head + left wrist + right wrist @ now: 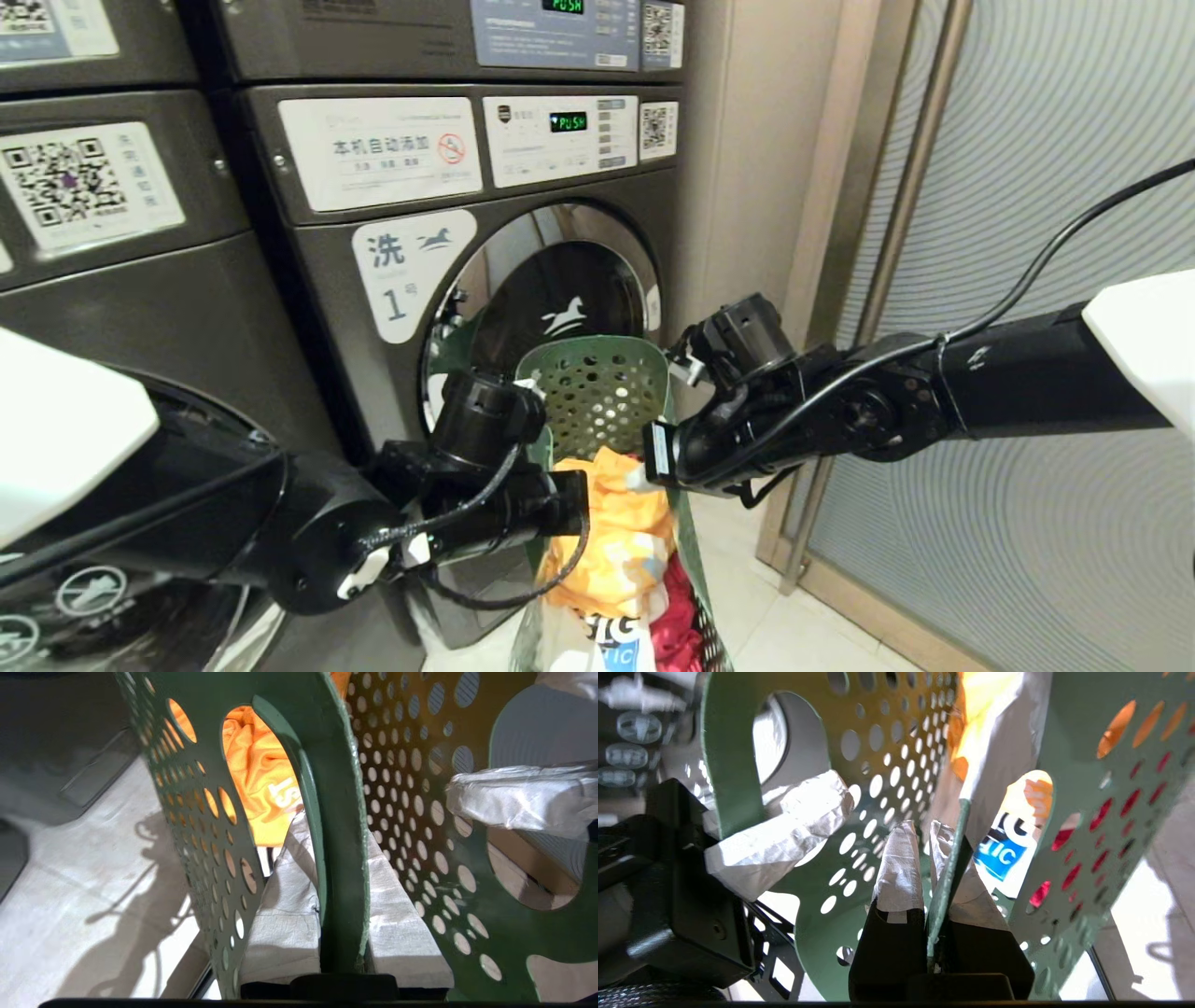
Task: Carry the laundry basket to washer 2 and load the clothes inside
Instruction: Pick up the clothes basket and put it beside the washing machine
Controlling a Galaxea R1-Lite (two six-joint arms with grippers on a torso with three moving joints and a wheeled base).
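The green perforated laundry basket (597, 392) hangs between my two arms, right in front of the round door of the grey washer labelled 1 (407, 273). My left gripper (334, 830) is shut on the basket's left loop handle (341, 882), with one white-wrapped finger on each side. My right gripper (923, 828) is shut on the right handle's thin edge (945, 882). Inside lie the clothes: a yellow garment (616, 532), a white printed shirt (597, 639) and a red garment (674, 616). Washer 2 is out of view.
Another grey machine (112, 280) stands to the left, its round door low at the picture's edge; I see no number on it. A beige wall strip (747, 187) and a frosted glass panel (1027, 280) close off the right. Pale floor tiles (775, 616) show below.
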